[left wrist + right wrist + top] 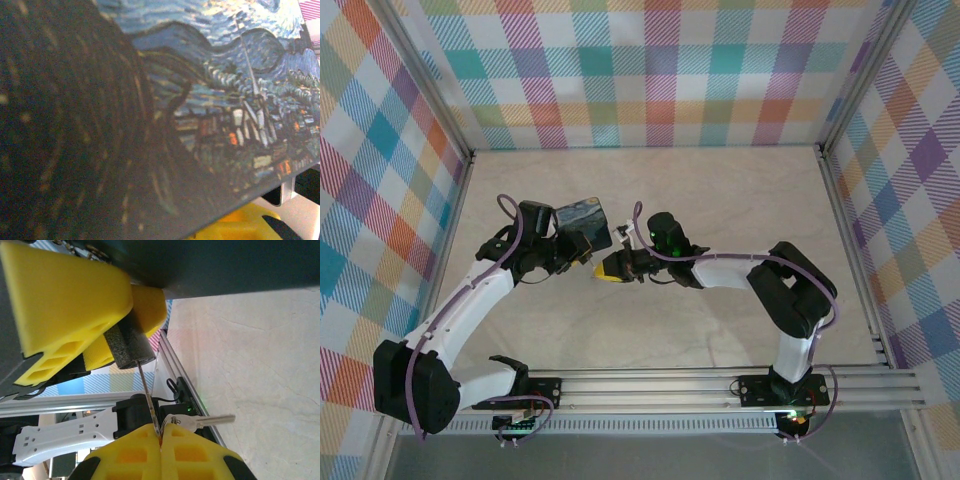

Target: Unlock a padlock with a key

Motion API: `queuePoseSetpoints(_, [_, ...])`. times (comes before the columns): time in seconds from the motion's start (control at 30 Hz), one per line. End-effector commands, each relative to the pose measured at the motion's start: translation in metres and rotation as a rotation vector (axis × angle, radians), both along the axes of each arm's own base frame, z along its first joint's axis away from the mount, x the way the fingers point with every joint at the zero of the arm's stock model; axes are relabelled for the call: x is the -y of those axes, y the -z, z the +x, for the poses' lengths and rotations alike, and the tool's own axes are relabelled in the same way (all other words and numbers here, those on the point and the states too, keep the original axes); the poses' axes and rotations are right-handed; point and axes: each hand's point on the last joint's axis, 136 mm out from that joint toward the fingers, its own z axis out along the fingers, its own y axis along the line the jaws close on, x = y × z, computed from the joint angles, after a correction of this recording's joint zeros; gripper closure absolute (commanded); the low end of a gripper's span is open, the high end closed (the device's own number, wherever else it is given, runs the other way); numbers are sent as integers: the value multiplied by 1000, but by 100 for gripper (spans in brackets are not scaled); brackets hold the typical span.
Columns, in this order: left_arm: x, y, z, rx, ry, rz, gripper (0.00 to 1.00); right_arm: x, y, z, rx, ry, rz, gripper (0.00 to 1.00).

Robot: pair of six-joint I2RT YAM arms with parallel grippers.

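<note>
The padlock (580, 217), a dark grey cylinder, is held above the table with my left gripper (574, 246) shut on it. A dark-blue block with a starry-night print covers most of the left wrist view (210, 90), with one yellow fingertip (235, 227) below it. My right gripper (610, 269) is shut on the key (150, 400). The key's thin blade runs up from the closed yellow fingertips (130, 455) into the padlock (225, 265). A second silver key (212, 419) hangs from the same ring.
Pale tabletop (720, 200) lies under both arms, with checked walls on three sides. An aluminium rail (720, 385) carrying the arm bases runs along the near edge. The left gripper's yellow fingers (65, 305) sit close above my right gripper.
</note>
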Motion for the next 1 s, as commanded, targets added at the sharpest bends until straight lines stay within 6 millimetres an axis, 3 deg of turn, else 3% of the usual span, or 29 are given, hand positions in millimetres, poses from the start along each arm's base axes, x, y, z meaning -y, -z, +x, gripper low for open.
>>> queuePoseSetpoints(0.0, [27, -8, -21, -23, 137, -82, 100, -4, -42, 31, 155, 128, 51, 100])
queuePoseSetpoints(0.27, [43, -15, -29, -67, 174, -211, 100, -15, -60, 43, 230, 94, 4, 100])
queuePoseSetpoints(0.43, [42, -17, -29, -89, 133, -265, 100, 11, -50, 51, 292, 219, -125, 100])
queuePoseSetpoints(0.57, [38, -15, -33, -92, 160, -213, 100, 23, -51, 47, 318, 198, -121, 100])
queuePoseSetpoints(0.7, [22, -17, -32, -83, 142, -142, 100, 33, -50, 37, 308, 126, -98, 100])
queuePoseSetpoints(0.8, [14, -21, -24, -71, 115, -140, 100, 31, -47, 14, 276, -11, -60, 100])
queuePoseSetpoints(0.97, [17, -33, -14, -75, 130, -172, 100, 33, -30, -16, 193, -122, -45, 100])
